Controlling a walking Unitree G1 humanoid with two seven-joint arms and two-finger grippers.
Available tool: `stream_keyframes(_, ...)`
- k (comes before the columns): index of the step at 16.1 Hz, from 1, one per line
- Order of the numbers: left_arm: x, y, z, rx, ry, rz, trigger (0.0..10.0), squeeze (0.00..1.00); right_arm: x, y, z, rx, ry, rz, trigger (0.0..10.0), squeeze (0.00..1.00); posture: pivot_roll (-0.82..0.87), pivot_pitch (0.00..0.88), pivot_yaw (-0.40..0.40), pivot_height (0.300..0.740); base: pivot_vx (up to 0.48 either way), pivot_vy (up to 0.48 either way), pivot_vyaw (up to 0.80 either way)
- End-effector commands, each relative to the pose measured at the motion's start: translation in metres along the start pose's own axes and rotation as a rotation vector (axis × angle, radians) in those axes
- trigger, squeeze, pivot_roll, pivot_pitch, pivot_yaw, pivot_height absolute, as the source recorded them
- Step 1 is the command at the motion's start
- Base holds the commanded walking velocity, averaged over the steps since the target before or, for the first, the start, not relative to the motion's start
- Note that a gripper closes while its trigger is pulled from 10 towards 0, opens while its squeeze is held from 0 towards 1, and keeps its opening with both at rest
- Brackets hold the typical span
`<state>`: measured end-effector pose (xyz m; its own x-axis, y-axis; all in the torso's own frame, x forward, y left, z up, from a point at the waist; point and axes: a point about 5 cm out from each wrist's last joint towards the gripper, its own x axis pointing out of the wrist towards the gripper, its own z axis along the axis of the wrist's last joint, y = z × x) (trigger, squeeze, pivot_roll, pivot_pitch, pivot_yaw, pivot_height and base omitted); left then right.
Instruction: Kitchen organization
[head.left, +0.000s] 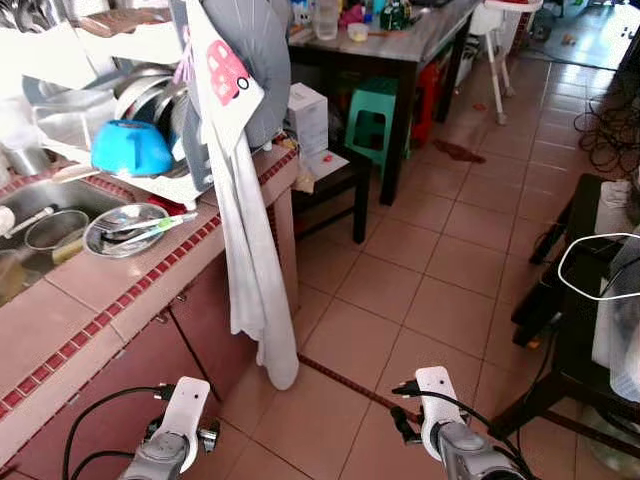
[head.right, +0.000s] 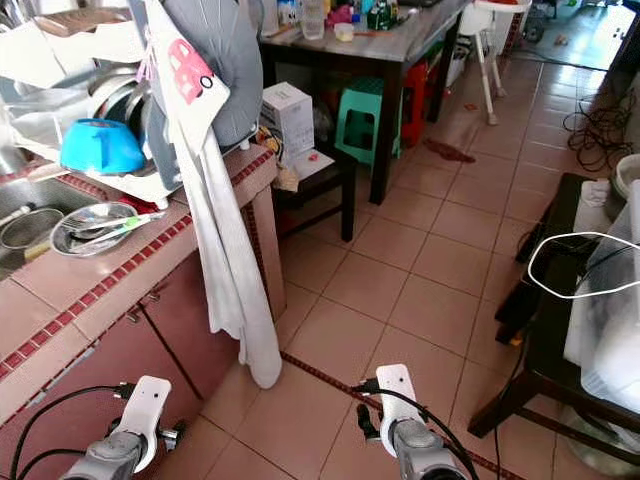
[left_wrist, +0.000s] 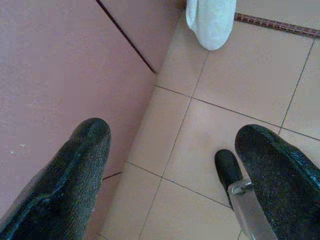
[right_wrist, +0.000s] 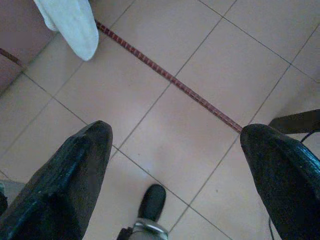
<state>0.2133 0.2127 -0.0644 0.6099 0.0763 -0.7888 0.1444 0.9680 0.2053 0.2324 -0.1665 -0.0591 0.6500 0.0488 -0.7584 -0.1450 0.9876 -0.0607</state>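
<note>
A tiled worktop (head.left: 120, 290) runs along the robot's left, and a sink (head.left: 60, 205) is set into it. A shallow steel dish (head.left: 125, 231) is placed at the sink's edge, with utensils (head.left: 150, 227) laid across it; their long axis runs roughly level, pointing toward the blue bowl's side and the floor side. A blue bowl (head.left: 131, 148) is seen upturned on the drying rack (head.left: 150, 110) behind. A pale cloth (head.left: 250, 250) is hung from the worktop end, its length straight down to the floor tiles (head.left: 400, 300). Both arms are held low: the left claw (left_wrist: 175, 165) is spread wide over the tiles beside the cabinet front (left_wrist: 60, 65), and the right claw (right_wrist: 175, 165) is likewise spread over the floor.
</note>
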Motion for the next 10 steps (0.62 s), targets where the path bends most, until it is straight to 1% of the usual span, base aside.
stream_keyframes(1, 0.0, 0.001, 0.0, 0.011, 0.005, 0.007, 10.0, 0.0, 0.0, 0.003, -0.001, -0.007, 0.009, 0.014, 10.0, 0.0, 0.03, 0.0, 0.016, 0.74, 0.0, 0.0, 0.0)
stream_keyframes(5, -0.001, 0.0, -0.009, -0.005, 0.035, 0.002, 10.0, 0.0, -0.002, 0.004, -0.013, -0.009, 0.044, 0.034, 10.0, 0.0, 0.03, 0.0, 0.013, 0.74, 0.0, 0.0, 0.0)
stream_keyframes(10, -0.001, -0.002, -0.011, -0.017, 0.042, -0.006, 10.0, 0.0, -0.003, 0.002, -0.017, -0.017, 0.054, 0.031, 10.0, 0.0, 0.02, 0.0, 0.008, 0.74, 0.0, 0.0, 0.0)
